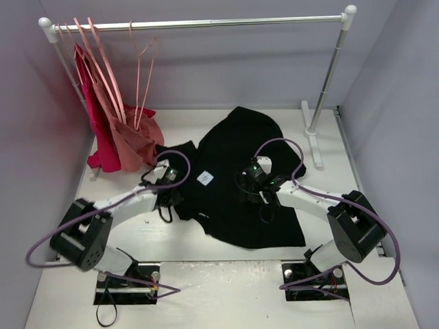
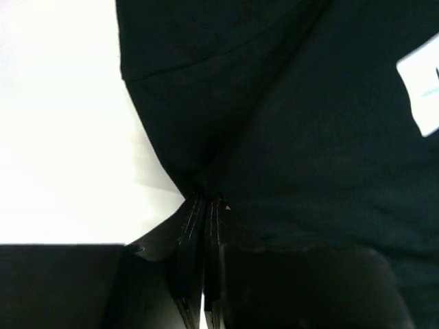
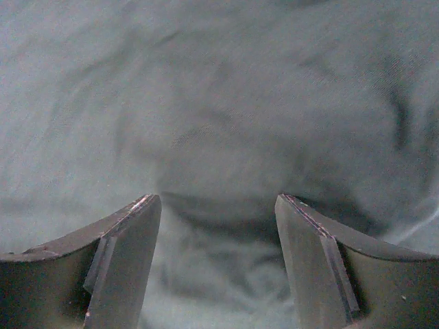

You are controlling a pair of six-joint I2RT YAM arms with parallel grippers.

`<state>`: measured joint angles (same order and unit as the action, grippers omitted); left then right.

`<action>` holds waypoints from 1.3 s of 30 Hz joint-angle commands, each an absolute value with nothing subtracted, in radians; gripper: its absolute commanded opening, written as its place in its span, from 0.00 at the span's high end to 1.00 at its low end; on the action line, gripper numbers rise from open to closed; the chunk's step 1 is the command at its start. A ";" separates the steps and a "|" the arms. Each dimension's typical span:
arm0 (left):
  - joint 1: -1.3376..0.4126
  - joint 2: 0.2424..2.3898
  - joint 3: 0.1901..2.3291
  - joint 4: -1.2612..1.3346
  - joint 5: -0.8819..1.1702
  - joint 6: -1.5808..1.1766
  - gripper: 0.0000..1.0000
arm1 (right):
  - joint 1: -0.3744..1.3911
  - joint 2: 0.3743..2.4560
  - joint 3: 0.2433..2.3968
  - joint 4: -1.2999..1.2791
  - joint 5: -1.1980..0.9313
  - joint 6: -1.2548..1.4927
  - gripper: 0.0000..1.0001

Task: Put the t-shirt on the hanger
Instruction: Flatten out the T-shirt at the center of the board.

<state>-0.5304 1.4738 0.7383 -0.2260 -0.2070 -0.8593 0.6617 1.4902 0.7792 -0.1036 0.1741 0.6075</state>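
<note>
The black t-shirt (image 1: 240, 185) lies spread and rumpled on the white table, with a white label (image 1: 205, 178) near its left part. My left gripper (image 1: 168, 199) is at the shirt's left edge. In the left wrist view the left gripper (image 2: 206, 203) is shut, and the t-shirt's edge (image 2: 274, 137) puckers into its tips. My right gripper (image 1: 248, 188) hovers over the middle of the shirt. In the right wrist view the right gripper (image 3: 218, 205) is open, with only t-shirt fabric (image 3: 219, 103) below the fingers. An empty thin pink hanger (image 1: 141, 75) hangs on the rail.
A clothes rail (image 1: 206, 24) spans the back, its right post and foot (image 1: 312, 140) standing on the table. At its left end, pink hangers carry a crimson garment (image 1: 96, 137) and a rose-pink garment (image 1: 134, 140) that droop onto the table beside the shirt.
</note>
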 commanded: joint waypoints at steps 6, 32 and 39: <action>-0.660 1.166 0.589 -0.396 -0.268 -0.988 0.83 | 0.624 1.612 0.841 -0.087 0.189 0.635 0.32; -0.640 1.177 0.931 -0.529 -0.333 -0.595 0.48 | 0.581 1.418 1.198 -0.088 0.442 0.247 0.26; -0.629 1.186 1.046 -0.584 -0.325 -0.540 0.42 | 0.604 1.312 1.198 -0.069 0.385 0.201 0.16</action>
<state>-0.6365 1.2022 0.9516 -0.5560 -0.3008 -0.5995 0.6014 1.3457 1.1866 -0.1169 0.3996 0.2325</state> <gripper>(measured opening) 0.579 0.830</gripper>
